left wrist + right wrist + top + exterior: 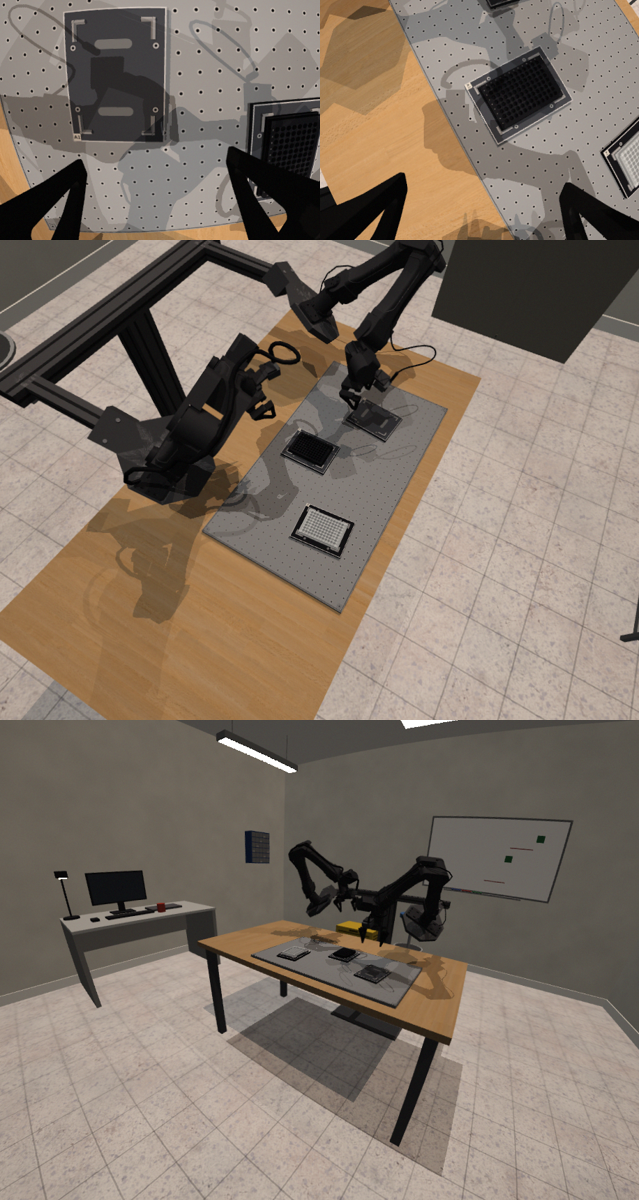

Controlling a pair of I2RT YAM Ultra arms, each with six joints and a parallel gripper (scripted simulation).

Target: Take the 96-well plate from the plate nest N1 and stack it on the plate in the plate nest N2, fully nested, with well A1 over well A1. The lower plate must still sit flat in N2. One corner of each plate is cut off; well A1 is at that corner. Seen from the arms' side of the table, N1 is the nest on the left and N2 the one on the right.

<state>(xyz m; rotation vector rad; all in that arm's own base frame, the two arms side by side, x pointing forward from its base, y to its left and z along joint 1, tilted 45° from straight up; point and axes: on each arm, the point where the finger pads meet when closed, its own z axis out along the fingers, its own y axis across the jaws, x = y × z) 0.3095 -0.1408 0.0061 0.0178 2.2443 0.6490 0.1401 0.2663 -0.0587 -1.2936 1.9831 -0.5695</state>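
Observation:
A black 96-well plate [310,448] sits in the middle nest on the grey perforated board [361,498]. It also shows in the right wrist view [520,92] and at the right edge of the left wrist view [293,146]. A white 96-well plate [322,528] sits in the nest nearest the top camera and shows in the right wrist view [630,157]. A third nest [374,418] is empty and shows in the upper left of the left wrist view [117,77]. My left gripper [351,397] is open and empty above that empty nest's edge. My right gripper [266,389] is open and empty, raised over the wood beside the board.
The board lies on a wooden table [206,612]. A black frame [103,327] stands behind the arms. In the exterior view a desk with a monitor [116,887] stands at the left wall, and a whiteboard [498,857] hangs behind.

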